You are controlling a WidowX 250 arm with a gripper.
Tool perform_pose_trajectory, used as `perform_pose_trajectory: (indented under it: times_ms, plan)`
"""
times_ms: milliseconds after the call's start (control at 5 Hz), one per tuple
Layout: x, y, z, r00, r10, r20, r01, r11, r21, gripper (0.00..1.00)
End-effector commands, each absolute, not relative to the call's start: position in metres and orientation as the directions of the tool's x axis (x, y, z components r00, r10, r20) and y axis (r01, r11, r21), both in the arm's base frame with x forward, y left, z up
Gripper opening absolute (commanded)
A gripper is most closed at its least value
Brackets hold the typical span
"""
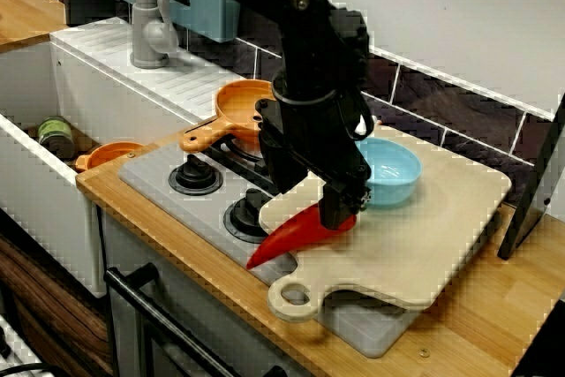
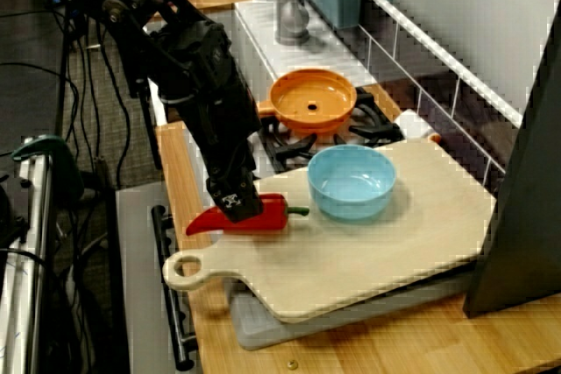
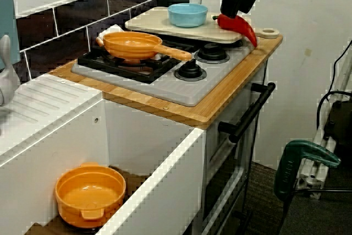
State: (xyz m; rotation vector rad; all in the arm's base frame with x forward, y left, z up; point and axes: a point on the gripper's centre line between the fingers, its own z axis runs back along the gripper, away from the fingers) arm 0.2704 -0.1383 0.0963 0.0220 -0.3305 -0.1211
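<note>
The gripper (image 2: 238, 207) is at the red pepper (image 2: 268, 215) at the left edge of the cutting board (image 2: 386, 251), pointed tip overhanging, with the blue bowl (image 2: 351, 183) near it on the board

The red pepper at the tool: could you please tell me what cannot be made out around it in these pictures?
The tool: front view, its own body hides the fingertips, so its grip on the red pepper cannot be judged.
The pepper's underside: no view shows whether it rests on the cutting board.
The green can: front view, label too small.
The dark panel: view along the counter, cut off by the right edge.
</note>
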Motion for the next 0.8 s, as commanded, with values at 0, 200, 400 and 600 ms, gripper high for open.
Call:
perform_pose_trajectory:
  times_ms: [0,200,400,600]
  plan:
    - [0.2767,-0.1340,0.1005,0.935,-0.111,0.337,0.105,0.994,0.034,1.00]
    - [0.2777,-0.1343,0.0989,0.935,-0.107,0.337,0.101,0.994,0.035,1.00]
    - [0.2787,-0.1351,0.0951,0.937,-0.101,0.334,0.093,0.995,0.041,1.00]
    - [0.2802,-0.1367,0.0945,0.936,-0.090,0.341,0.080,0.996,0.043,1.00]
